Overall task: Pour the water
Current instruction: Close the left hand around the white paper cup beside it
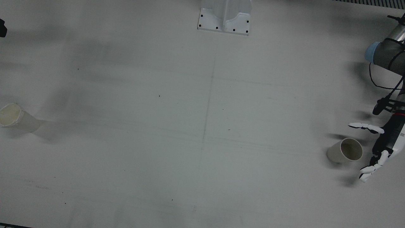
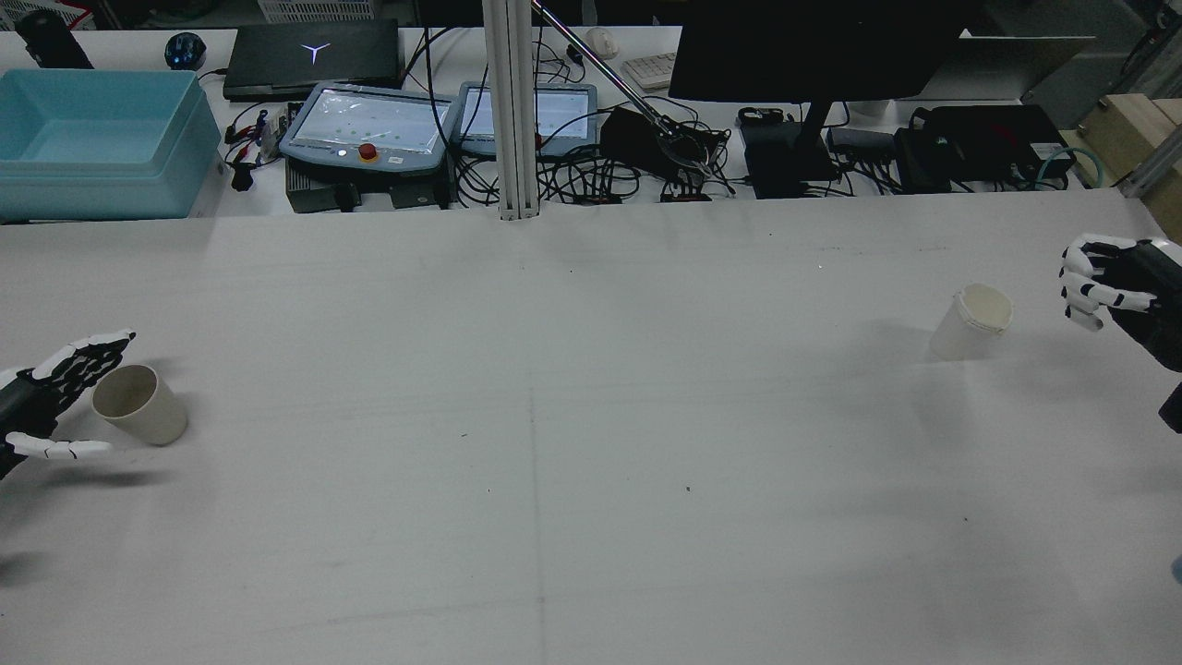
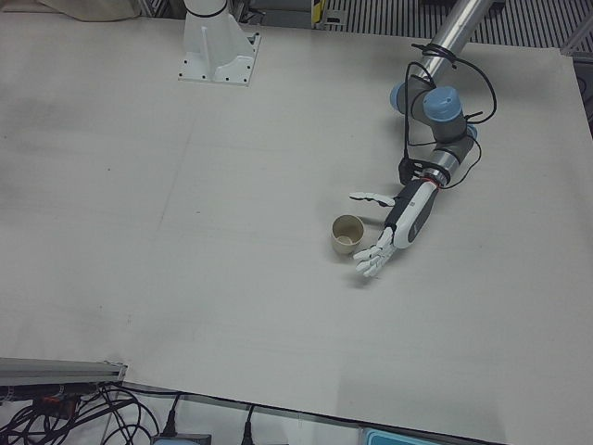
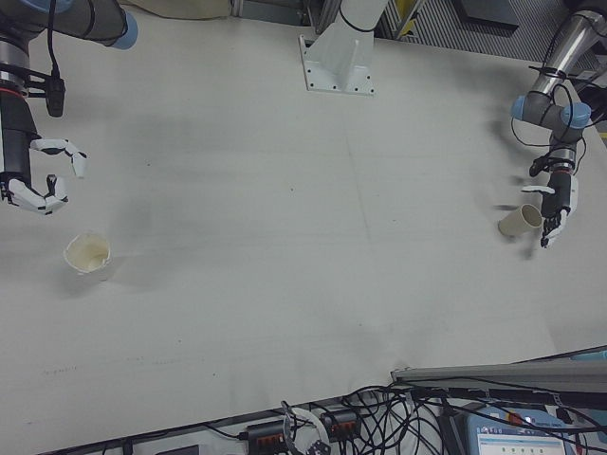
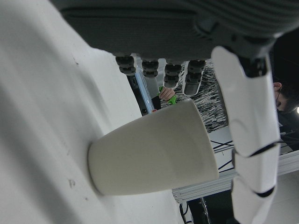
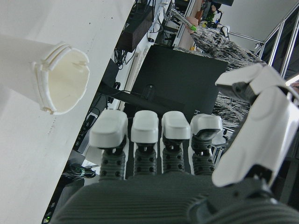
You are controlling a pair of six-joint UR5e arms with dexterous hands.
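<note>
While both cups sit upright on the white surface (image 2: 591, 480), neither one is actually being held. The left hand (image 2: 51, 397) is right up next to the beige paper cup (image 2: 138, 404) at the far left edge in the rear view, with its fingers (image 2: 92, 354) spread wide apart, long fingers on the far side of the cup and the thumb on the near side, so the cup stands in the gap between them. From the front view it's the same deal: cup (image 1: 345, 150) just beside the hand (image 1: 384, 144), a sliver of space visible, no contact that I can make out. The left hand camera shows the cup (image 5: 154, 151) filling the frame, fingers hanging around it but not pressed on.

Over on the other side, the white cup with the ridged rim (image 2: 971, 321) is near the right hand (image 2: 1113, 282), but they're clearly apart. That hand's fingers (image 2: 1085, 296) are loosely curled, not closed, holding nothing. In the right-front view it hovers above and behind the cup (image 4: 88, 254). Whether either cup has water in it, I can't tell.
</note>
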